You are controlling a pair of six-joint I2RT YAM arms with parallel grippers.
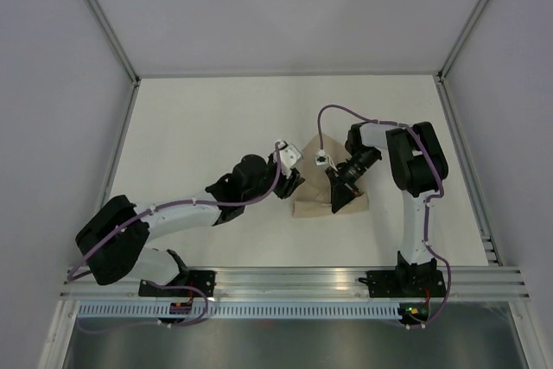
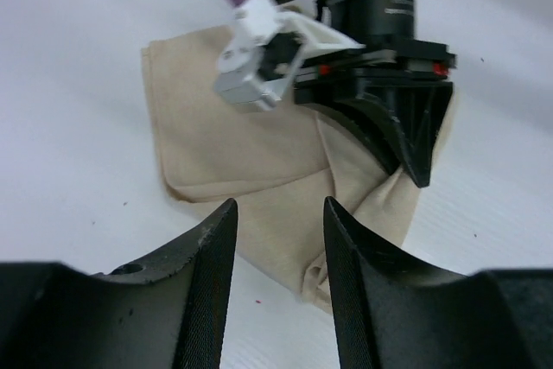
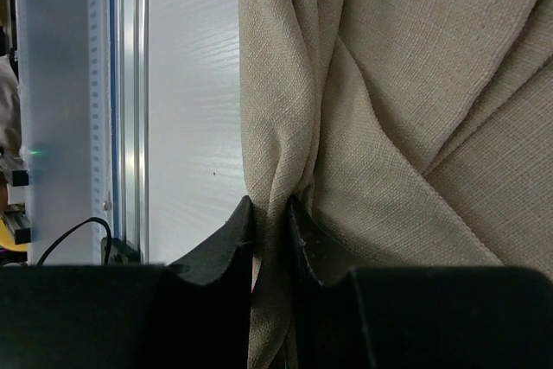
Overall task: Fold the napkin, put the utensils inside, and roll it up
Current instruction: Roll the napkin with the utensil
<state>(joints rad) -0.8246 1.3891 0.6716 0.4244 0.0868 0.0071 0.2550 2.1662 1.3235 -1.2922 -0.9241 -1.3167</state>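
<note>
The tan napkin [image 1: 308,205] lies bunched and folded on the white table between both arms. My right gripper [image 3: 270,205] is shut on a gathered fold of the napkin [image 3: 406,84], cloth pinched between its two black fingers. In the left wrist view that right gripper [image 2: 406,127] presses down on the napkin [image 2: 251,153] from above. My left gripper [image 2: 280,205] is open and raised just by the napkin's left edge, with nothing between its fingers. From above, the left gripper [image 1: 292,182] sits at the cloth's left side and the right gripper [image 1: 340,200] over its right part. The utensils are out of view.
The white table [image 1: 216,127] is bounded by grey walls with metal corner posts [image 1: 104,23]. An aluminium rail [image 1: 294,281] carrying both arm bases runs along the near edge. Purple cables [image 1: 333,110] loop off each wrist.
</note>
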